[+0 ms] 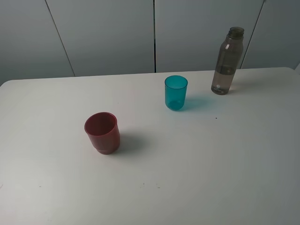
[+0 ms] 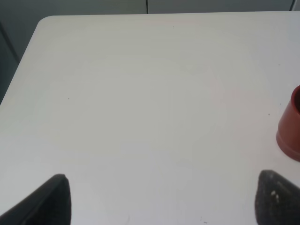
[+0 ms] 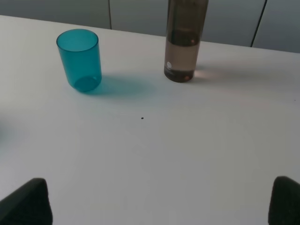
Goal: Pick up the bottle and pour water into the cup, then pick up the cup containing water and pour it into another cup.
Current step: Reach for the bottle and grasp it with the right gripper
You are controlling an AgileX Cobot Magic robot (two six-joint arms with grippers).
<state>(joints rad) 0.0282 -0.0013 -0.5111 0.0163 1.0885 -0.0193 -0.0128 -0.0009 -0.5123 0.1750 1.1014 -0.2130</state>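
Three vessels upright on a white desk, both pairs of jaws released.

The bottle [image 1: 227, 63], tall, slim, smoky translucent plastic with a threaded mouth, stands near the desk's [image 1: 197, 183] far edge on the right. The teal cup [image 1: 176, 93], a smooth, tapered, translucent tumbler, stands left of it and a little nearer, not touching. The red cup [image 1: 101, 132], squat and opaque with a stepped base, sits well apart toward the left. The matte white top lies open across its whole near half and round its rounded far-left corner. The left jaws and right jaws both stand wide apart over bare desk, grasping nothing.
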